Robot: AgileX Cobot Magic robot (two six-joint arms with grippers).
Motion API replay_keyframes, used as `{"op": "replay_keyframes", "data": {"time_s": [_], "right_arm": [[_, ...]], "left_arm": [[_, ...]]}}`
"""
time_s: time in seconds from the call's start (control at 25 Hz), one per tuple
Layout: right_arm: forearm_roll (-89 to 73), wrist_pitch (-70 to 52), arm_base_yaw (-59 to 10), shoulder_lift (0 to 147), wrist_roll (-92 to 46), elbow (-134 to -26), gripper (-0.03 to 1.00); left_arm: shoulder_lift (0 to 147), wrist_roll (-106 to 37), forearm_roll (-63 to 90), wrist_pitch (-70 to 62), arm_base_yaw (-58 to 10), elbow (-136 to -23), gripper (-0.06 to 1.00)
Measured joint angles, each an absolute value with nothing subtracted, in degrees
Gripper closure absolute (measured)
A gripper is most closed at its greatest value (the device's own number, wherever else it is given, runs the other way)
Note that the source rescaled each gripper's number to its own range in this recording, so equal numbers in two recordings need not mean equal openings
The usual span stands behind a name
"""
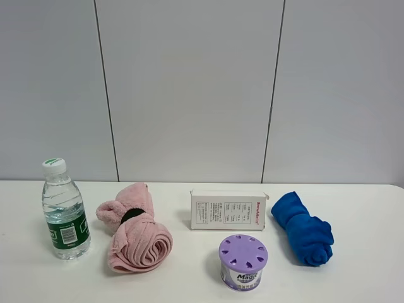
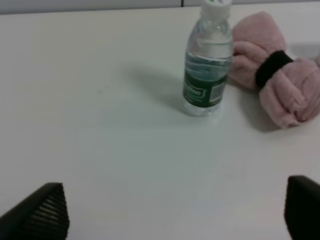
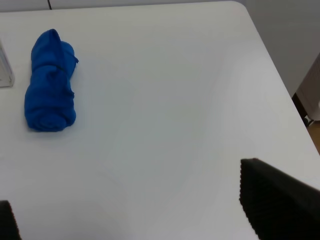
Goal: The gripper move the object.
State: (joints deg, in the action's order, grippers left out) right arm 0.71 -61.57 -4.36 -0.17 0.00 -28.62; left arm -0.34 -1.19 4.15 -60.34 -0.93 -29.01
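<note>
The clear water bottle (image 1: 64, 211) with a white cap and dark green label stands upright at the left of the white table. It also shows in the left wrist view (image 2: 206, 62). My left gripper (image 2: 175, 212) is open and empty, some way short of the bottle, with its black fingertips (image 2: 42, 212) spread wide above bare table. My right gripper (image 3: 135, 210) is open and empty over the table's right part, with both black fingertips (image 3: 275, 200) in sight. Neither gripper appears in the exterior high view.
A rolled pink towel (image 1: 134, 230) with a black band lies just right of the bottle, also in the left wrist view (image 2: 280, 75). A white box (image 1: 228, 210), a purple-lidded can (image 1: 242, 261) and a rolled blue cloth (image 1: 304, 235) (image 3: 49, 82) lie further right. The table's right edge (image 3: 280, 75) is near.
</note>
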Motion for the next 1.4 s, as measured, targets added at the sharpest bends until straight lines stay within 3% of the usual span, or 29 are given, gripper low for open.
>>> {"op": "replay_keyframes", "data": {"time_s": [0.2, 1.4], "right_arm": [[0.71, -61.57, -4.36, -0.17, 0.00, -28.62, -0.03], [0.71, -61.57, -4.36, -0.17, 0.00, -28.62, -0.03]], "left_arm": [[-0.34, -1.01, 3.79, -60.34, 4.85, -29.01, -0.05], [-0.34, -0.72, 3.67, -60.34, 4.98, -29.01, -0.05]]}}
